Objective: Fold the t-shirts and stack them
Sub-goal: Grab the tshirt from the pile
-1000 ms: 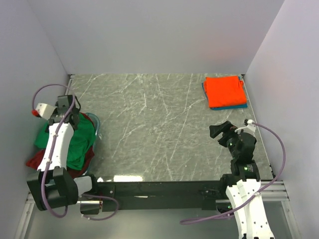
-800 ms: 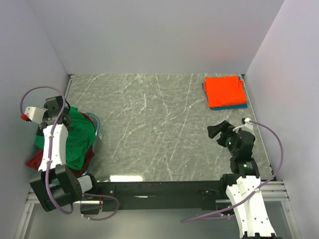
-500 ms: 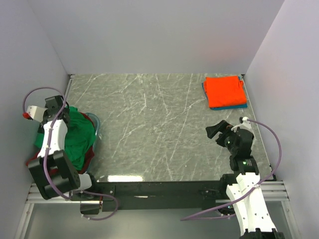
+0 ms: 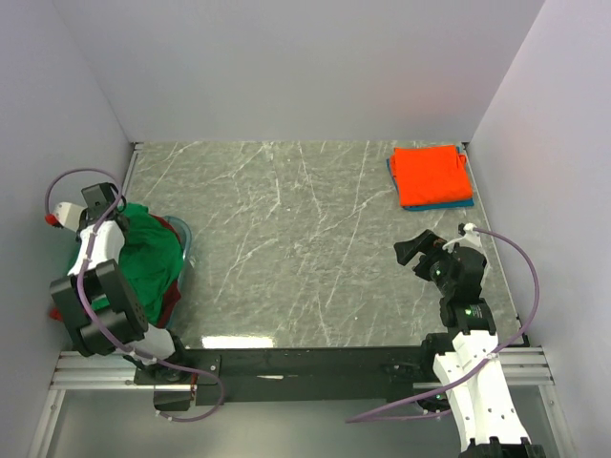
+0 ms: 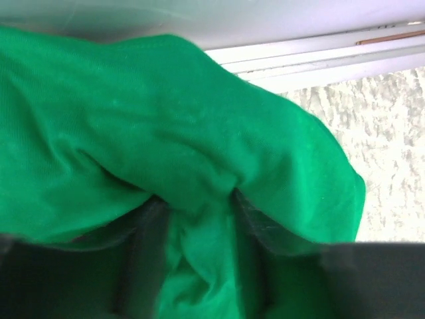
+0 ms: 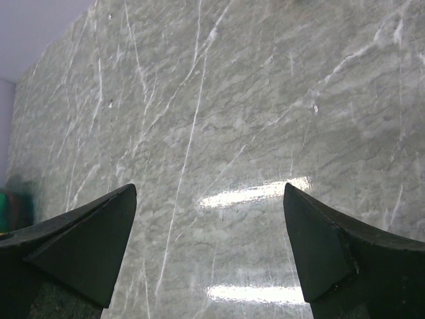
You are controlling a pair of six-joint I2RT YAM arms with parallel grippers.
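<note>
The left gripper [image 5: 196, 262] pinches a fold of the green shirt [image 5: 133, 113] between its fingers; the right gripper [image 6: 209, 246] gapes above the table [image 6: 232, 100].

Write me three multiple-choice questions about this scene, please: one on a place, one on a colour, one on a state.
1. Where does the folded stack lie?
A. In the far right corner of the table
B. In the middle of the table
C. At the near left edge

2. What colour is the shirt on top of that stack?
A. White
B. Orange-red
C. Black

3. In what state is the right gripper?
A. Shut on a shirt
B. Open, holding nothing
C. Shut and empty

Answers:
1 A: the top view shows the stack next to the back and right walls.
2 B: the orange-red t-shirt covers the teal-blue t-shirt, of which only the edges show.
3 B: in the right wrist view the fingers stand wide apart, with only bare marble between them.
</note>
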